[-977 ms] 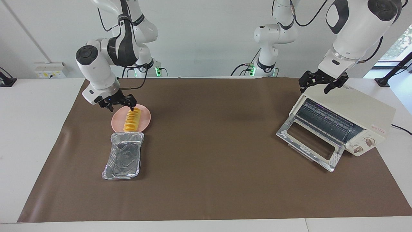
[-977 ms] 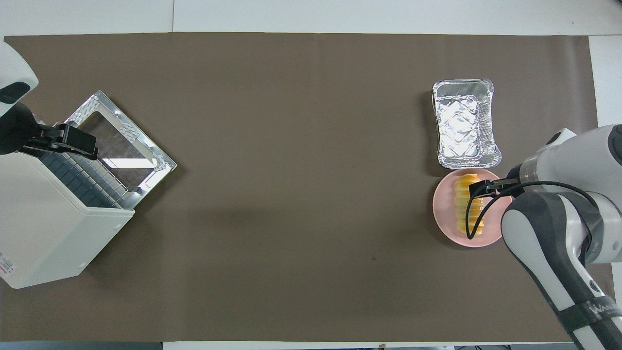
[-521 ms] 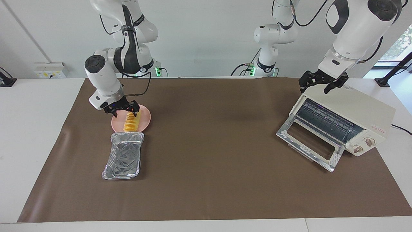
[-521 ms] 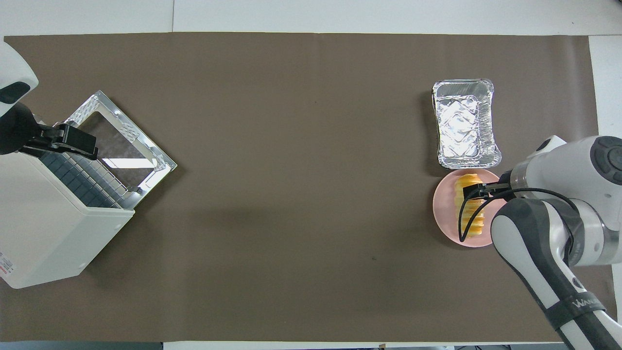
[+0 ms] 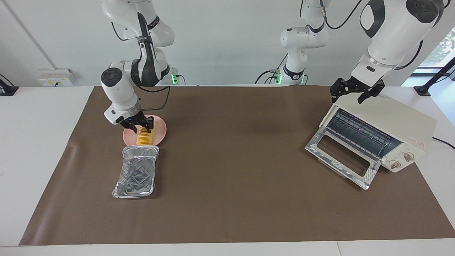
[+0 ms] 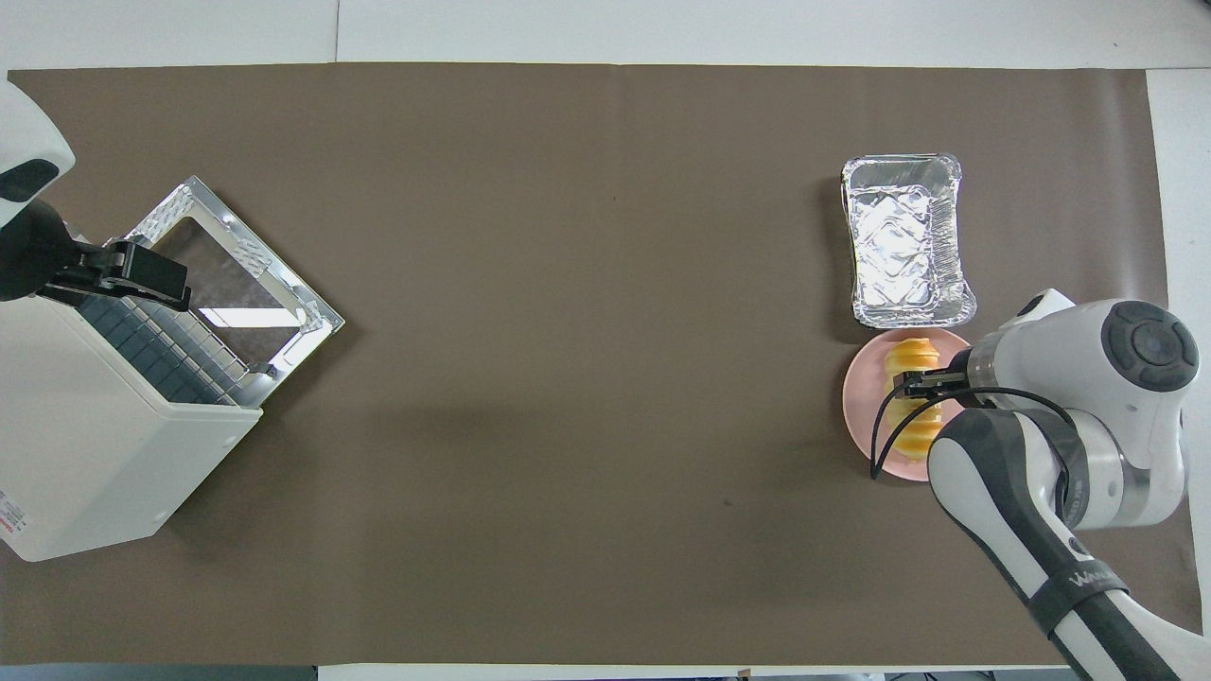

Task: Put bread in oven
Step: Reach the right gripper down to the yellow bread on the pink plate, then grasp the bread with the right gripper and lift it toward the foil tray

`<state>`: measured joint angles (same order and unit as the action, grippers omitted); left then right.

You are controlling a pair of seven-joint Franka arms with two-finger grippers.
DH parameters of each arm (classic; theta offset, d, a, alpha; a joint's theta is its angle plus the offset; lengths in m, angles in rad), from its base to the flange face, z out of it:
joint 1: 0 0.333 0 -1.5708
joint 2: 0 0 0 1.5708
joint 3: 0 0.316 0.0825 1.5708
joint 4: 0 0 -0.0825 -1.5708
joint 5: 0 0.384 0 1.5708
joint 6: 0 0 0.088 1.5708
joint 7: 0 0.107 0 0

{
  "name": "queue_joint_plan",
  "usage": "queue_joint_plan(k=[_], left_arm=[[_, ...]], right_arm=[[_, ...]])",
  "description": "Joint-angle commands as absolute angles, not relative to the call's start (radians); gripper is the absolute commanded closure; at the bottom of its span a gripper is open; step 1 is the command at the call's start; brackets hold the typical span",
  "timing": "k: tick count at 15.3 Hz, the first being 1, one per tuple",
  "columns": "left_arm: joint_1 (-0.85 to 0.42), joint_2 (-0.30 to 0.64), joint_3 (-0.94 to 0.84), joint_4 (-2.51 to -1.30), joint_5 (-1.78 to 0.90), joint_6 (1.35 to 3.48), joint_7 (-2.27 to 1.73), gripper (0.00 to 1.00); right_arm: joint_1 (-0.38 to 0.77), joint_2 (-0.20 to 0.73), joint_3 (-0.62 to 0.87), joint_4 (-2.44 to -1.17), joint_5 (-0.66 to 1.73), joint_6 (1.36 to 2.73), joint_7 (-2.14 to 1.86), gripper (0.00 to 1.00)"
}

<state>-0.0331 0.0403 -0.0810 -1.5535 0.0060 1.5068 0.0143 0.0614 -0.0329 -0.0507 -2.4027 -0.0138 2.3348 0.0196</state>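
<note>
Oven (image 5: 387,131) door already down; bread (image 5: 145,137) on the plate (image 5: 160,131) (not lifted); right gripper (image 5: 141,127) straddling it, jaws apart.

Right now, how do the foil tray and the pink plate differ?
The foil tray is rectangular, crinkled silver and holds nothing; the pink plate is round, smooth and carries the bread. The tray lies farther from the robots than the plate. Both sit end to end toward the right arm's end of the table.
</note>
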Motion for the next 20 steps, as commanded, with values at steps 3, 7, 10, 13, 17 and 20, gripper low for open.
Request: queue_joint_plan(k=[3, 7, 10, 13, 17, 20], left_arm=[[-0.021, 0.011, -0.083, -1.586, -0.017, 1.520, 0.028, 0.00], [-0.021, 0.011, -0.083, -1.586, -0.017, 1.520, 0.028, 0.00], [-0.021, 0.011, -0.083, -1.586, -0.017, 1.520, 0.028, 0.00], [-0.021, 0.011, -0.083, -1.586, -0.017, 1.520, 0.028, 0.00], [-0.021, 0.011, -0.083, -1.588, -0.017, 1.520, 0.028, 0.00], [-0.021, 0.011, -0.083, -1.586, -0.017, 1.520, 0.028, 0.00]], right_arm=[[0.077, -0.055, -0.046, -2.453, -0.015, 2.373, 0.044, 0.00], [0.075, -0.061, -0.046, -2.487, -0.015, 2.418, 0.038, 0.06], [0.068, -0.061, -0.046, -2.487, -0.015, 2.418, 0.040, 0.54], [0.067, -0.058, -0.046, -2.471, 0.003, 2.402, 0.049, 0.88], [0.072, -0.080, -0.046, -2.403, 0.020, 2.262, 0.074, 0.98], [0.077, -0.132, -0.045, -2.304, 0.020, 2.045, 0.092, 0.97]])
